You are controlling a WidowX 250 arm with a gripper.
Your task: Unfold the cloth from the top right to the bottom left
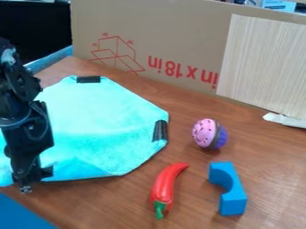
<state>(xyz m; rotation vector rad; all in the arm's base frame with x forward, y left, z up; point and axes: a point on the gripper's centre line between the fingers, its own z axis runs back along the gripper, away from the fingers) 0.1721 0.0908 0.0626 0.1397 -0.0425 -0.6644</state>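
From where I stand, in the camera view, the turquoise cloth (99, 127) lies broad and mostly flat on the wooden table (113, 201), left of the red pepper (165, 185). The gripper (30, 179) is down at its lower-left edge, over the near side. Whether it is wide, narrow or pinching fabric, I can't tell. I'd judge the unfolding to be in its last step, with the pull toward the bottom left nearly or fully made. What's wanted next, I think, is to lay that edge down, let go if cloth is held, and lift clear without dragging it back. The cloth's long axis seems to run from lower left to upper right, though the arm (24, 98) covers part of its outline; one dark patch (88, 79) marks the far edge, another dark patch (160, 130) the right.
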